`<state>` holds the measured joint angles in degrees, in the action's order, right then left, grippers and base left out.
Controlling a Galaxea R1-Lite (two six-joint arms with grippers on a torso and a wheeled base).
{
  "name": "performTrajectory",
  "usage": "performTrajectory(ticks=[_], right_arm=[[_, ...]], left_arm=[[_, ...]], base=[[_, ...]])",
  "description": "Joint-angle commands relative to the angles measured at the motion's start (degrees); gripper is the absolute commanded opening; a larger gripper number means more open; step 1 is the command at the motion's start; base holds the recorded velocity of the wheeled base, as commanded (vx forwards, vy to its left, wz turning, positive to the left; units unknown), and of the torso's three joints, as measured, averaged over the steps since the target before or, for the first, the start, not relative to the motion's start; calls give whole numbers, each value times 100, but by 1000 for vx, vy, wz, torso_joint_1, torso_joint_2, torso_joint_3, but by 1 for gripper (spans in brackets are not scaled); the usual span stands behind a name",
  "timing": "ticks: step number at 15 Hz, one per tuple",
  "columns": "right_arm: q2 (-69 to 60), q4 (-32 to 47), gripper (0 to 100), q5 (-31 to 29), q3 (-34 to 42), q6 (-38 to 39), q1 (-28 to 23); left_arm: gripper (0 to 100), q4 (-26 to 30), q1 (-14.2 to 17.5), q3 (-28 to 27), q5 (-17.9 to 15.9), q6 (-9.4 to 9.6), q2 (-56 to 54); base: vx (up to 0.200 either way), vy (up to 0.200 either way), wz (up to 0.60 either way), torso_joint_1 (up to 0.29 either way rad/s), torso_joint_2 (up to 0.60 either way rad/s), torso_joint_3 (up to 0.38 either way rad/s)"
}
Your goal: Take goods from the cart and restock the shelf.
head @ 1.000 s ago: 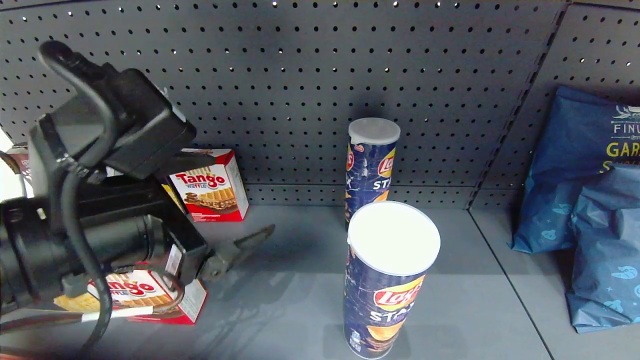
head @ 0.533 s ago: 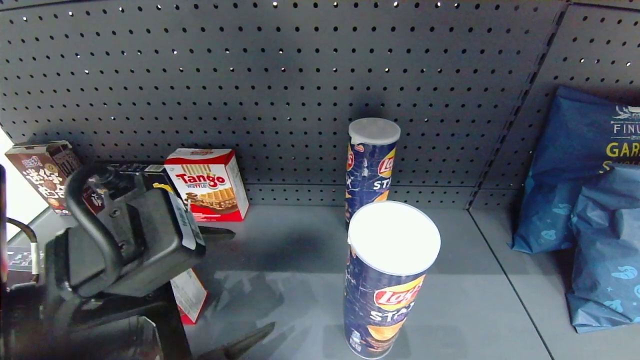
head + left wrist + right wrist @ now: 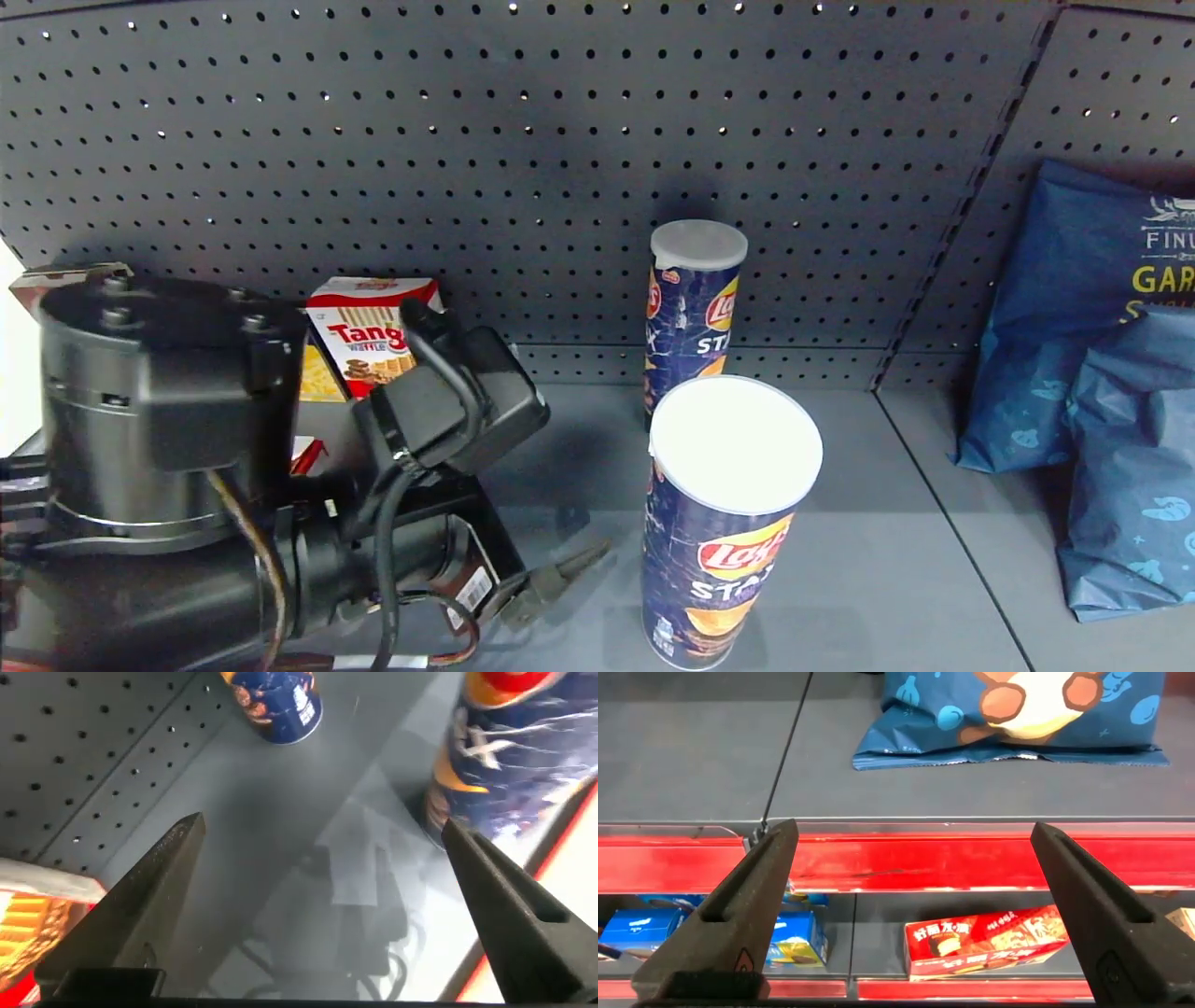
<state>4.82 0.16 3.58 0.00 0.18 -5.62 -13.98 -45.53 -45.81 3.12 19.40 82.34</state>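
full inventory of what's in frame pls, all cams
chip cans: 2, dark blue with pale lids, mid shelf, upright, back can behind the front one
wafer box: 1, red and white, by the back panel, left of the cans
snack bags: 2, blue, right bay, front bag overlapping the rear one
blue boxes: at least 2, lower shelf under the red shelf edge
red box: 1, same lower shelf
left gripper: black, open, over the shelf floor near the cans
right gripper: black, open, facing the red shelf edge
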Motion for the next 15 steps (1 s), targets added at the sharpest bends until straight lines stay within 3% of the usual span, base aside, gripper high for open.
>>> performTrajectory(ticks=[1, 5, 11, 15], right_arm=[[11, 2, 100, 2, 0, -1, -1], [11, 2, 100, 2, 0, -1, -1], [11, 2, 100, 2, 0, -1, -1], [11, 2, 100, 2, 0, -1, -1]], left_arm=[[100, -131, 9, -182, 75, -120, 494], [100, -96, -43, -349, 92, -147, 573], [100, -43, -79, 195, 92, -24, 327], [100, -96, -105, 195, 83, -24, 327]], base=[[0, 0, 0, 0, 0, 0], [0, 0, 0, 0, 0, 0], [0, 0, 0, 0, 0, 0], [0, 0, 0, 0, 0, 0]])
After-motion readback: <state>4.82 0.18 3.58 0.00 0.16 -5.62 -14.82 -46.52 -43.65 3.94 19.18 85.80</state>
